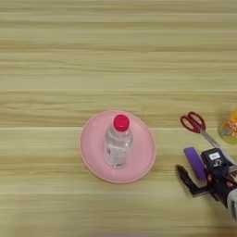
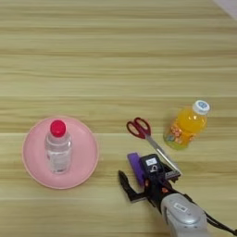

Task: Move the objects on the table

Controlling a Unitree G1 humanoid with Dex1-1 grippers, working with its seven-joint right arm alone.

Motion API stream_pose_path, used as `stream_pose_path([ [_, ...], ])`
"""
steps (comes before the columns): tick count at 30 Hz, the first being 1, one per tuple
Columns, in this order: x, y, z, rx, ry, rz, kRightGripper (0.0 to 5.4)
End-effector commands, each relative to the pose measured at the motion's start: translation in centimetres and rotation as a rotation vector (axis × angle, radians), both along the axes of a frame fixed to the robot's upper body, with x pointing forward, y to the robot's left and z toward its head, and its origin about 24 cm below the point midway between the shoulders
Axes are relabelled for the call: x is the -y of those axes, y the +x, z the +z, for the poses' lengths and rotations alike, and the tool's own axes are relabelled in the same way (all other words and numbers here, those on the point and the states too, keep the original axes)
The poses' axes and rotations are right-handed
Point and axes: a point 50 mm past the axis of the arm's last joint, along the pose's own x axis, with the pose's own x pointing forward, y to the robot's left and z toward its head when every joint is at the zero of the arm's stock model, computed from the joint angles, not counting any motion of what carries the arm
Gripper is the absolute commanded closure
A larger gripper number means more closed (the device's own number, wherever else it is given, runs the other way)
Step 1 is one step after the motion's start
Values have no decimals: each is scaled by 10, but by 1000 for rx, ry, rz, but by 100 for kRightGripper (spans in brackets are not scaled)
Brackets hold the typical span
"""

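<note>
Right eye view shows the gripper (image 2: 134, 178) spread open around the purple block (image 2: 135, 168), whose long axis runs away from the robot.

A round pink plate (image 2: 34, 173) lies flat on the worktop, left of centre, with a shallow raised rim. It is plain, without pattern. Well to the right stands an orange drink bottle (image 2: 185, 126) with a white cap and a coloured label round its lower body. In the right eye view it shows whole; in the left eye view only its edge shows at the right border. Plate and orange bottle are well apart.
</note>
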Motion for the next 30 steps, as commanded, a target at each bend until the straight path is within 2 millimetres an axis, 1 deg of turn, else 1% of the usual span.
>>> stream_pose_path([
  [1,2,13,12,87,-32,16,2],
  [16,4,12,8,70,-44,14,2],
  [17,4,12,8,68,-46,14,18],
  [19,5,12,7,64,-47,15,31],
  [26,4,11,6,56,-49,19,127],
  [30,5,11,6,56,-49,19,169],
])
